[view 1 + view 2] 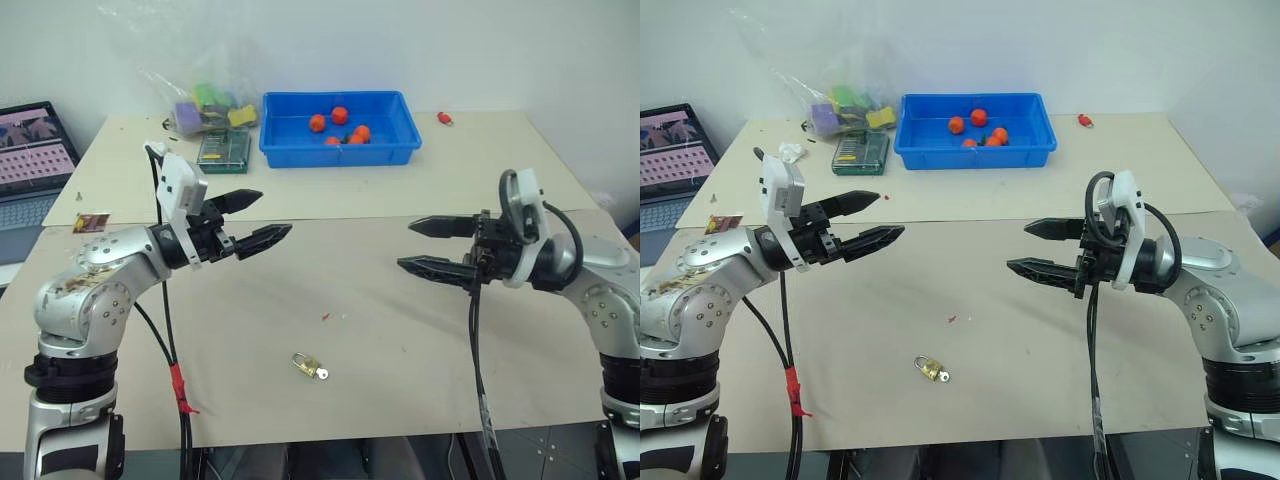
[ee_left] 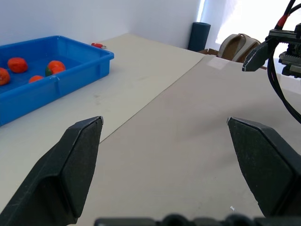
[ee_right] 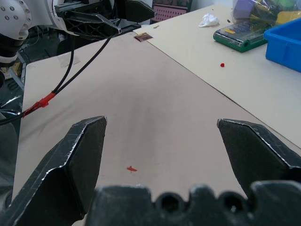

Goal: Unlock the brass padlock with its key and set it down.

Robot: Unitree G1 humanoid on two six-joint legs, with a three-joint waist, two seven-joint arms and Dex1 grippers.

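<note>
On the near part of the beige table (image 1: 420, 330), the brass padlock (image 1: 305, 364) lies flat with the key (image 1: 322, 374) touching its body, at its lower right. Both arms hover above the table, well apart from the padlock and from each other. The left gripper (image 1: 255, 220) points toward the right gripper (image 1: 425, 247); each has its fingers spread wide and holds nothing. A blue bin (image 1: 340, 150) with small orange-red fruits stands at the far side.
</note>
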